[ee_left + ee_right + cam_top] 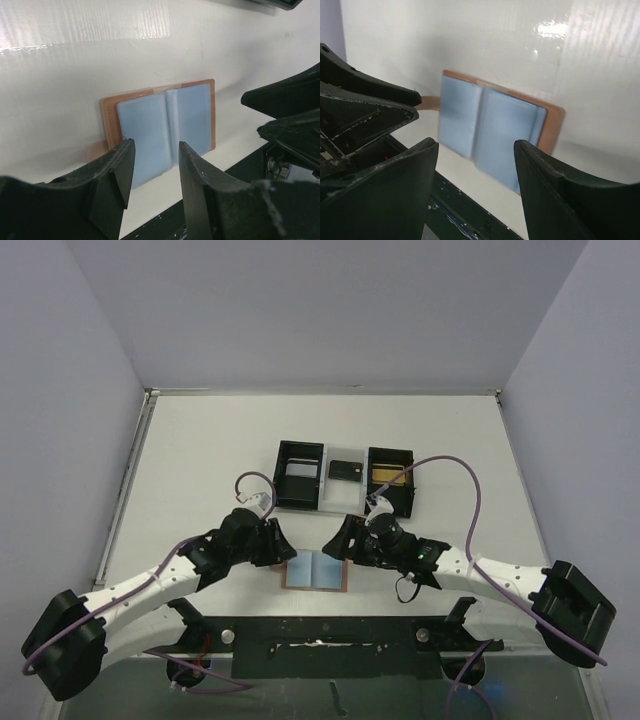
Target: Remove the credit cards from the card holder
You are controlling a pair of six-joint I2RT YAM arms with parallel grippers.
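The tan-brown card holder (315,571) lies open flat near the table's front edge, its light blue pockets facing up; it also shows in the left wrist view (150,127) and the right wrist view (495,125). No card shows in its pockets. A silver-grey card (297,472), a black card (345,471) and a gold card (388,475) lie in the tray. My left gripper (277,545) (155,147) is open and empty just left of the holder. My right gripper (340,540) (476,145) is open and empty at its right far corner.
The black three-compartment tray (345,497) with a white middle stands behind the holder at mid-table. A black base bar (320,635) runs along the table's near edge. Purple cables loop over both arms. Grey walls enclose the table.
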